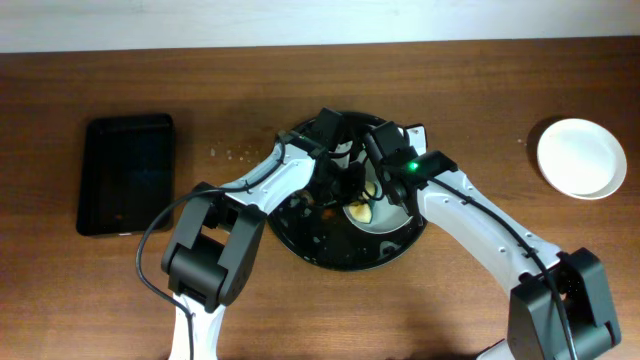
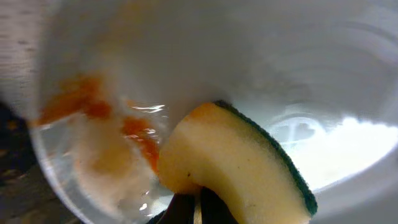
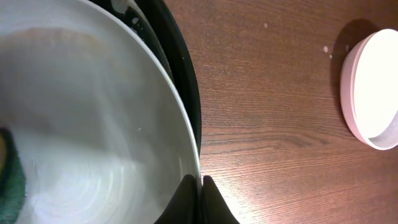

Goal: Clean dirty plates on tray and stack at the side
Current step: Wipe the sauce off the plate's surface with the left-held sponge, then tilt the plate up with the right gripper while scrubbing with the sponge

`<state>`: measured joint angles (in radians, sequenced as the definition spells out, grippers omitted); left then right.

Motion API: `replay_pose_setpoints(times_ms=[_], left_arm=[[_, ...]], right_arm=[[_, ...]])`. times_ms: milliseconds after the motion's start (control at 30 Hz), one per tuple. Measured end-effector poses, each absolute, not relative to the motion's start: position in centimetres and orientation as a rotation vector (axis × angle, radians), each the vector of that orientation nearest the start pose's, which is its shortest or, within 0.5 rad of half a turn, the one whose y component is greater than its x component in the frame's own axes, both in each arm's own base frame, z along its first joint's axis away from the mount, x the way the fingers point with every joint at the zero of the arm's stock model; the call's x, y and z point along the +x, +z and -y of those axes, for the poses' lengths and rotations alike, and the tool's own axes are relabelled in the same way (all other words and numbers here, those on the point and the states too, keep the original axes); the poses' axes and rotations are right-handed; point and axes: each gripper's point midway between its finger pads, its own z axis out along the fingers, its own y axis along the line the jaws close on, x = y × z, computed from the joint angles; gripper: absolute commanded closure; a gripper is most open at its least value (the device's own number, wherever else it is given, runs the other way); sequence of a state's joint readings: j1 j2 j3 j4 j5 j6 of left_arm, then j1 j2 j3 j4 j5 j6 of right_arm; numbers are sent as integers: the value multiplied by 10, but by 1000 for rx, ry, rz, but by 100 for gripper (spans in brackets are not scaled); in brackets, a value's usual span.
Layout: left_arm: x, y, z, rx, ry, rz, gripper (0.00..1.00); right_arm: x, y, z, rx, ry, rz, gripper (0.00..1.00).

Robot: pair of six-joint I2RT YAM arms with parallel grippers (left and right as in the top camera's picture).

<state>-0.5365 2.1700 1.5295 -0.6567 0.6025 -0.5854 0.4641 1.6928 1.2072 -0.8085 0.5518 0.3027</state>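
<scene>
The round black tray (image 1: 330, 252) lies at the table's middle, with a white plate (image 1: 385, 222) on it, mostly hidden by both arms. My left gripper (image 2: 198, 208) is shut on the yellow sponge (image 2: 230, 171), which has a green scrub edge, and presses it onto the plate (image 2: 186, 56) beside a red-orange sauce smear (image 2: 93, 112). My right gripper (image 3: 200, 193) is shut on the plate's rim (image 3: 180, 124); the sponge's edge (image 3: 9, 168) shows at the left. The tray's rim (image 3: 180, 62) runs just outside the plate. A clean white plate (image 1: 581, 157) sits on the table at the right, also in the right wrist view (image 3: 370, 87).
A smaller black rectangular tray (image 1: 127, 173) lies at the left of the wooden table (image 1: 480, 90). A few pale specks dot the wood near the round tray's upper left (image 1: 232, 153).
</scene>
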Motion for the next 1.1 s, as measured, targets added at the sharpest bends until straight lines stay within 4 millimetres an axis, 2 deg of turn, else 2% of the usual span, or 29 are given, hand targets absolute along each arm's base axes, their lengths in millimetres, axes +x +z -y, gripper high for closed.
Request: replay_pose_setpoints(times_ms=[233, 400, 500, 633, 733, 833, 1000, 1033, 1100], left_arm=[[362, 14, 290, -42, -865, -3069, 100], [370, 16, 282, -77, -824, -3070, 100], [382, 24, 276, -97, -778, -3055, 100], [412, 41, 256, -147, -658, -2991, 100], [419, 48, 246, -175, -621, -2981, 100], [409, 49, 254, -157, -654, -3012, 100], [384, 53, 289, -51, -786, -3049, 100], [371, 51, 301, -8, -820, -3069, 100], [362, 46, 309, 24, -839, -3077, 100]], right_arm=[[360, 103, -79, -111, -562, -2626, 96], [359, 103, -81, -117, -557, -2624, 96], [359, 103, -82, -119, -556, -2624, 96], [359, 103, -81, -119, -561, -2623, 96], [359, 103, -81, -119, -561, -2623, 96], [359, 103, -81, -119, -561, -2623, 96], [359, 103, -81, -118, -562, -2623, 96], [359, 103, -81, -119, -561, -2623, 96], [359, 103, -81, -118, -562, -2623, 96]])
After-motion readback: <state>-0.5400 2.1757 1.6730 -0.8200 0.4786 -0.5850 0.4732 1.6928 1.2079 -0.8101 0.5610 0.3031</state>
